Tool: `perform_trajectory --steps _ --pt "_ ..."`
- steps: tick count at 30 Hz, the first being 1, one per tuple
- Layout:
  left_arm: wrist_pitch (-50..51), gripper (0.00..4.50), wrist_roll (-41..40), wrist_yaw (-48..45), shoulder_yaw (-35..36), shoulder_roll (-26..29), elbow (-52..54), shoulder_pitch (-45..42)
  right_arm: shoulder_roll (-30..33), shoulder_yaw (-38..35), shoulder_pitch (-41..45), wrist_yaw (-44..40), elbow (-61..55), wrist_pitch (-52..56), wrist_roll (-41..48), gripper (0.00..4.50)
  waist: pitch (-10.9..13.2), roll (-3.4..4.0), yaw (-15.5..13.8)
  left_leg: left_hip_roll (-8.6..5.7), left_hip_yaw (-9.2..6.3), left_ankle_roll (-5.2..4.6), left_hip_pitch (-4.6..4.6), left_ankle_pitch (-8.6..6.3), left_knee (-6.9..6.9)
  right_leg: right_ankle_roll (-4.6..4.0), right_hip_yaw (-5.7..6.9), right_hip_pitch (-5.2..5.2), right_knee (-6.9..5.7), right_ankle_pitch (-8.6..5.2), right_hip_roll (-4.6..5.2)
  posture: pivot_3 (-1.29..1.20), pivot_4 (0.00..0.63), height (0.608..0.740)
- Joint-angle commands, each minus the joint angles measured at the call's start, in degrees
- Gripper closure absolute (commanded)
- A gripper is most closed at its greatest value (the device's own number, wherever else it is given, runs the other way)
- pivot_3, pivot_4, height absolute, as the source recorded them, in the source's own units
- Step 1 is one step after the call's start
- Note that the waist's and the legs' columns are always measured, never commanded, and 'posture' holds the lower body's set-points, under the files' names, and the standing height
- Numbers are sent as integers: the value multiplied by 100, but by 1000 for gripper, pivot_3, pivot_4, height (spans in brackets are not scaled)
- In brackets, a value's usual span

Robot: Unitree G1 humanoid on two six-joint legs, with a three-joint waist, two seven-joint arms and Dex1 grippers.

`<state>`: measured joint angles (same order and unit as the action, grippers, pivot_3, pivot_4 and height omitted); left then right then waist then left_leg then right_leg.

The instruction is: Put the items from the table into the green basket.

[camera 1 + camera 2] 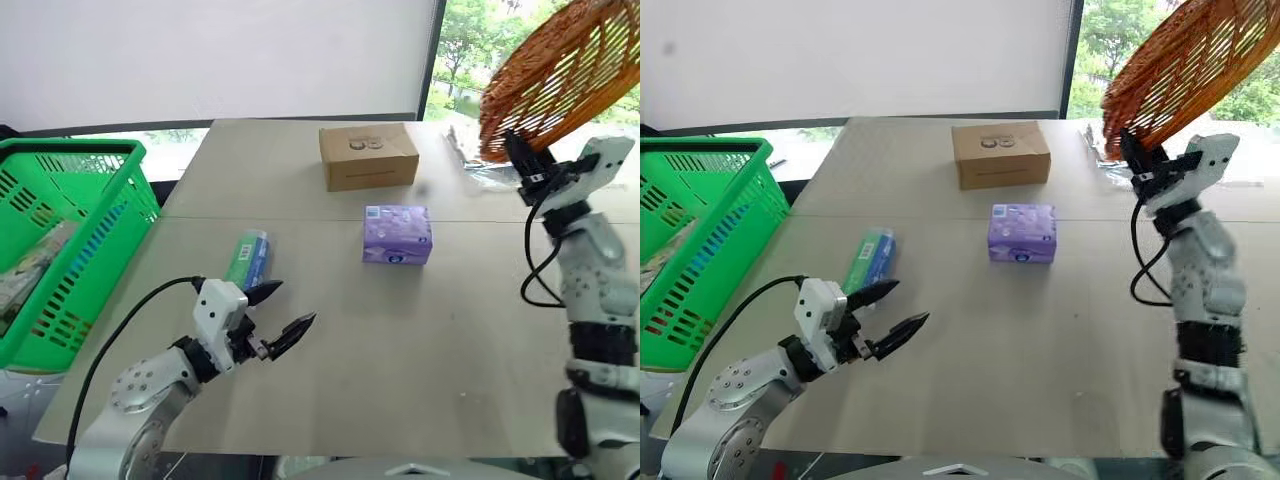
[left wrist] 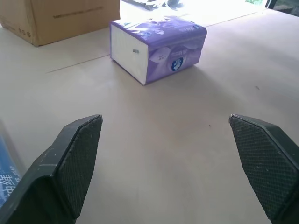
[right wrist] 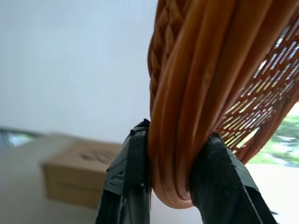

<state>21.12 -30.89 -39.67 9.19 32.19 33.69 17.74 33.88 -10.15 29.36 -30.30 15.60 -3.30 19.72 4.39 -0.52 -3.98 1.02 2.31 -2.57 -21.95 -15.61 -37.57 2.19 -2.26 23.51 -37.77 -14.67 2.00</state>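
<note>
A green-and-blue tube (image 1: pixel 248 258) lies on the table (image 1: pixel 400 350) near its left side. My left gripper (image 1: pixel 296 302) hovers just in front of it, open and empty, its fingers pointing toward the table's middle. A purple soft pack (image 1: pixel 397 234) sits mid-table, seen ahead of those fingers in the left wrist view (image 2: pixel 159 46). The green basket (image 1: pixel 70 148) stands off the table's left edge. My right gripper (image 1: pixel 520 150) is raised at the far right, shut on the rim of an orange wicker basket (image 1: pixel 560 70) that hangs tilted in the air.
A brown cardboard box (image 1: pixel 367 155) stands at the back of the table behind the purple pack. Clear plastic wrapping (image 1: pixel 480 172) lies at the far right under the lifted wicker basket. The green basket holds some packaged goods (image 1: pixel 25 265).
</note>
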Motion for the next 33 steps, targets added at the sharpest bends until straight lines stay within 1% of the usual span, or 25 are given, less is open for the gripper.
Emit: perform_trajectory --steps 1,3,6,8,9,13,15,19,20,21,23,25,27,28,30,33 --pt "36 0 -332 62 199 -32 212 -276 890 656 225 -403 1279 -1477 -1620 3928 1 -4 13 0 7 0 0 0 0 0 -4 0 2 0 1 180 47 740" --pt "167 0 -719 215 331 -83 364 -674 1405 1048 392 -315 2000 -1975 -2400 3928 5 -1 39 4 5 0 2 0 0 0 -13 1 2 0 0 176 47 740" --pt "348 0 -1134 485 450 -93 544 -1332 1815 1483 585 9 2752 -2369 -3232 3928 9 0 58 8 7 0 7 1 -2 -1 -17 2 -9 1 -2 174 46 740" --pt "500 0 -1480 697 527 -91 639 -1742 1944 1687 649 184 3058 -2573 -3597 2927 8 -1 89 6 7 3 9 3 -4 -2 -20 2 -13 2 -2 170 45 740" --pt "573 0 -1621 790 544 -62 679 -1986 2008 1766 668 316 3150 -2600 -3785 2622 7 0 115 6 5 6 8 4 -7 -1 -19 2 -14 2 -2 170 45 740" --pt "789 0 -1931 925 577 140 767 -2526 2273 1950 723 916 3301 -2577 -4430 802 7 -3 179 5 3 28 9 17 -13 0 -22 -2 -16 3 -4 157 47 740" --pt "851 0 -2024 975 583 222 759 -2696 2437 1958 769 1340 3379 -2471 -4698 47 8 -3 175 5 2 30 7 19 -16 0 -21 -2 -16 3 -5 146 49 740" --pt "904 0 -2163 1025 553 276 711 -2833 2534 1817 783 1678 3455 -2413 -4670 47 8 -4 188 2 1 32 8 20 -24 0 -22 -6 -16 3 -5 135 50 740" --pt "902 0 -2142 1009 519 289 700 -2815 2504 1740 747 1680 3420 -2488 -4536 47 9 -5 194 2 2 32 9 20 -28 1 -23 -7 -17 3 -6 135 50 740" --pt "899 0 -2098 977 482 311 692 -2768 2369 1550 658 1464 3351 -2480 -4143 47 9 -5 205 1 2 32 9 20 -29 1 -23 -8 -17 3 -7 135 50 740" --pt "904 0 -1994 908 424 367 697 -2641 2018 1152 375 704 3089 -2365 -3138 47 9 -7 242 -1 -1 30 11 18 -34 5 -22 -13 -18 5 -9 135 50 740" --pt "934 0 -1785 814 351 514 673 -2439 1602 697 32 -86 2537 -1925 -2025 47 8 -16 297 9 -27 22 20 14 -43 6 -21 -38 -14 6 -13 133 52 740" --pt "956 0 -1558 860 307 570 565 -2280 1410 572 -473 -1021 1639 -1413 -1179 47 11 -10 304 20 -43 10 22 6 -52 6 -9 -52 -13 6 -17 133 52 740" --pt "921 0 -1485 838 310 572 514 -2208 1326 529 -742 -1415 1136 -1078 -743 47 13 -6 298 19 -47 8 22 5 -56 6 -6 -53 -16 6 -15 133 52 740" --pt "820 0 -1140 711 288 697 368 -1975 1170 424 -1339 -2051 -65 29 397 47 13 -3 283 19 -53 7 20 4 -60 7 0 -55 -18 6 -12 138 54 740" --pt "820 0 -379 840 276 958 -45 -1680 1191 248 -1995 -2599 -1325 1256 1534 47 16 3 265 20 -64 6 22 4 -64 7 12 -60 -20 6 -11 147 54 740"
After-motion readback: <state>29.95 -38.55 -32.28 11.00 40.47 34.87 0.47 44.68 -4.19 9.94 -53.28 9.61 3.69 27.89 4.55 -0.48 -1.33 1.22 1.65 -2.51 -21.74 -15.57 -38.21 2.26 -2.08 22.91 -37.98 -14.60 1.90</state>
